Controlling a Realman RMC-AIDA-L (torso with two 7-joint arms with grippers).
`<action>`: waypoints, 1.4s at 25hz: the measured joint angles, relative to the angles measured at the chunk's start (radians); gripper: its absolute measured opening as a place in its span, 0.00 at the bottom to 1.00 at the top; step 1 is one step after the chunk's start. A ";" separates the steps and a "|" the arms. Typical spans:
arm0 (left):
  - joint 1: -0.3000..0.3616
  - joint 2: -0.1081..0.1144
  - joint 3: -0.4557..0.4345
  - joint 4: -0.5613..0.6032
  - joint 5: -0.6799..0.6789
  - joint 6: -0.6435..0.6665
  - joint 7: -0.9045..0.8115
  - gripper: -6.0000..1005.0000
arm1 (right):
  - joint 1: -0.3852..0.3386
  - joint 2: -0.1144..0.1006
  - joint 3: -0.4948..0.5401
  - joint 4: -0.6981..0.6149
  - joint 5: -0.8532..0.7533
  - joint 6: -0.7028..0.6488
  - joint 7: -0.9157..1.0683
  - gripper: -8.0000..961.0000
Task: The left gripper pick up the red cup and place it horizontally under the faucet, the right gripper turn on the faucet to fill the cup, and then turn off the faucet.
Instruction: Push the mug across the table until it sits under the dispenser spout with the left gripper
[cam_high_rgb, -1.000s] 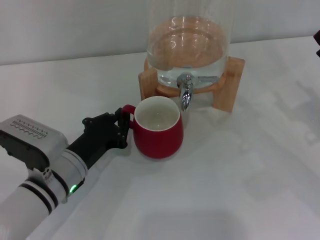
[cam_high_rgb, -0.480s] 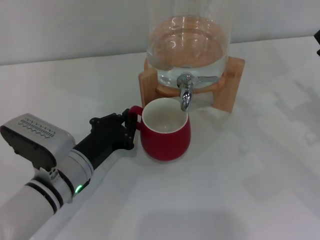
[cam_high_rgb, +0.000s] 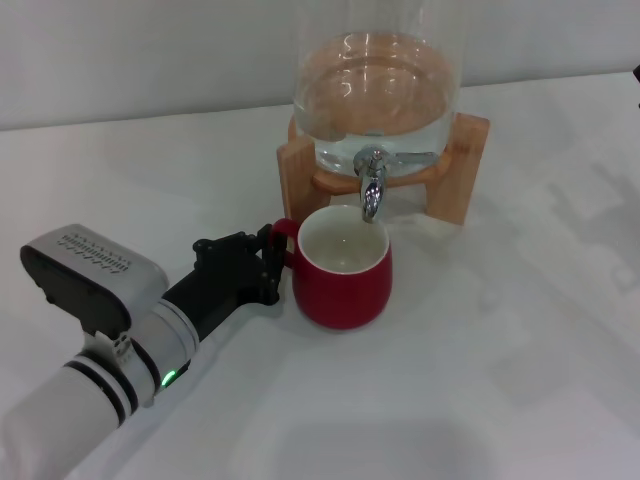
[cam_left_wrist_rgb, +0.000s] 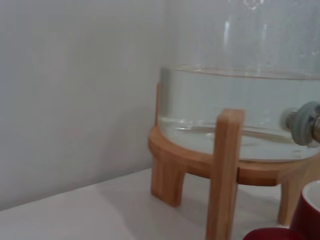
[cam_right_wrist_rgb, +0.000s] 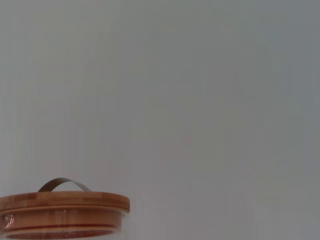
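Note:
The red cup stands upright on the white table, its off-white inside showing. Its far rim lies directly below the spout of the chrome faucet. My left gripper is low on the table to the cup's left, shut on the cup's loop handle. In the left wrist view a piece of the cup shows at the edge, with the faucet's end above it. Of my right gripper only a dark sliver shows at the far right edge of the head view, far from the faucet.
The faucet comes out of a glass water jar with water in it, set on a wooden stand behind the cup. The jar's wooden lid shows in the right wrist view. A pale wall runs behind the table.
My left gripper has slid the cup to the right, holding it by the handle. The cup's opening has come in under the faucet's spout.

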 joint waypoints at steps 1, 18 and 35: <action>-0.003 0.000 0.002 0.000 0.006 -0.003 -0.003 0.15 | 0.000 0.000 0.000 0.000 0.000 0.000 0.000 0.80; -0.032 0.000 0.006 -0.013 0.029 -0.057 -0.010 0.16 | -0.001 0.000 0.000 0.000 0.001 0.000 0.000 0.80; -0.044 0.000 0.006 -0.013 0.031 -0.080 -0.010 0.17 | -0.002 0.000 0.000 0.000 0.002 -0.003 0.000 0.80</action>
